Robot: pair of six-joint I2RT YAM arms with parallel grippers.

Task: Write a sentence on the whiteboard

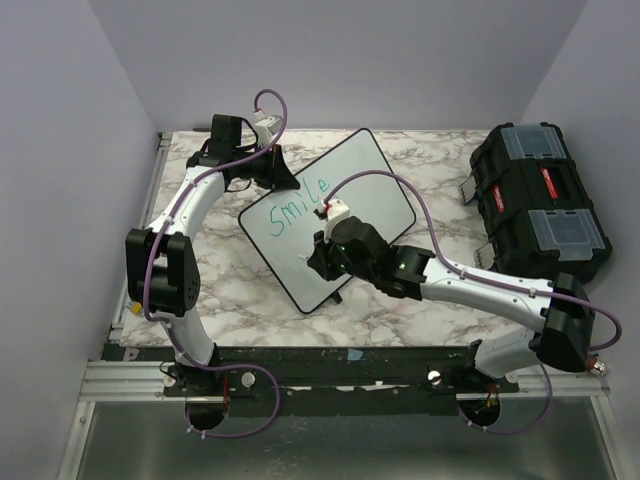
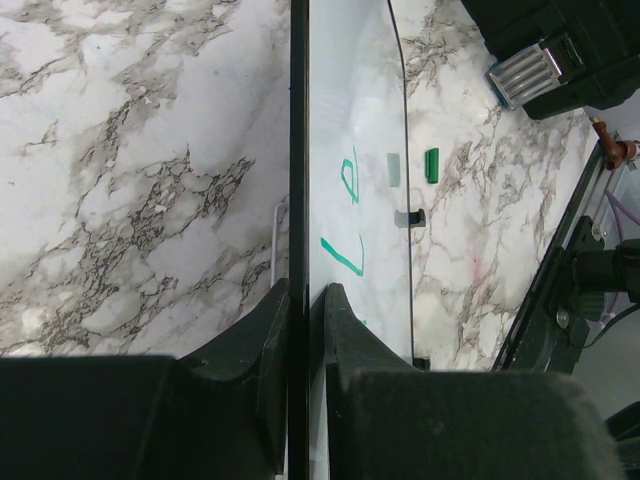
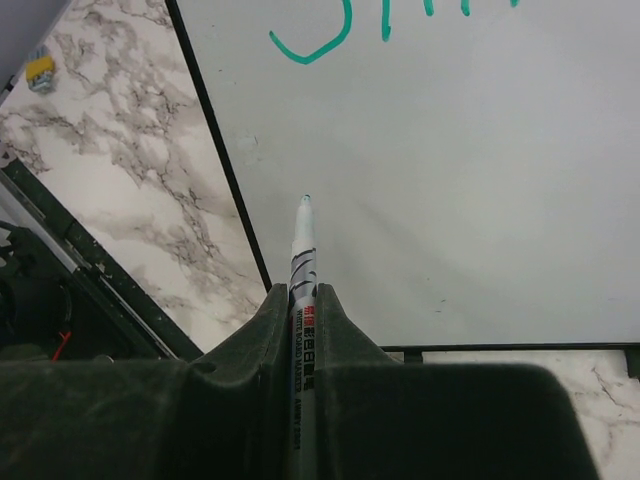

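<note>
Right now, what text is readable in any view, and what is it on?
"Smile": green handwritten word on the flat white whiteboard with thin black frame.
Print along the white-barrelled marker: dark lettering and a red mark, too small to read.
Red labels on the black plastic toolbox: too blurred to read.
Nothing else is legible.
</note>
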